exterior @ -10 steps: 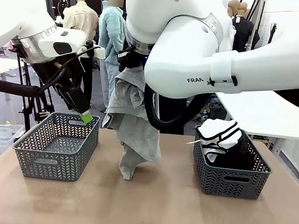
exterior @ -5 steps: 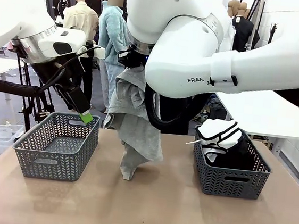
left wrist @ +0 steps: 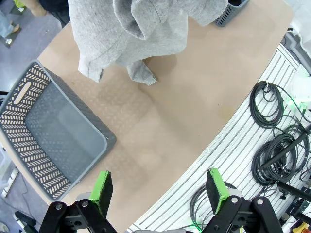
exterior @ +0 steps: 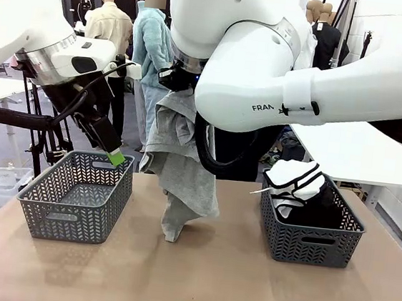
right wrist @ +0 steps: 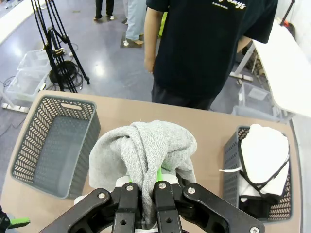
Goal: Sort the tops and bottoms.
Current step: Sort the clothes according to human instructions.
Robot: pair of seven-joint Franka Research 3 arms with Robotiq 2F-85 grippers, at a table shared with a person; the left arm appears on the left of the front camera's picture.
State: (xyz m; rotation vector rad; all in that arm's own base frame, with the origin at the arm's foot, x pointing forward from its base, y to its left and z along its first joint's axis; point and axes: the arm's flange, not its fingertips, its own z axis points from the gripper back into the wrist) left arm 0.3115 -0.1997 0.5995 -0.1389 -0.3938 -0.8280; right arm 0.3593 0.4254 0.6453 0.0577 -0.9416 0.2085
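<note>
A grey garment [exterior: 179, 170] is held up over the table's middle, between the left basket [exterior: 75, 193] and the right basket [exterior: 310, 221], presumably for sorting. It is pinched in the right gripper [right wrist: 144, 194]. The left gripper [left wrist: 160, 188] is kept spread and empty above the left basket.

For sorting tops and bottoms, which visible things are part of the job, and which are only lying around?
Part of the job:
- grey garment, held by the right gripper
- empty grey basket
- basket with clothes
- left gripper, open

Lying around:
- black cables
- tripod
</note>
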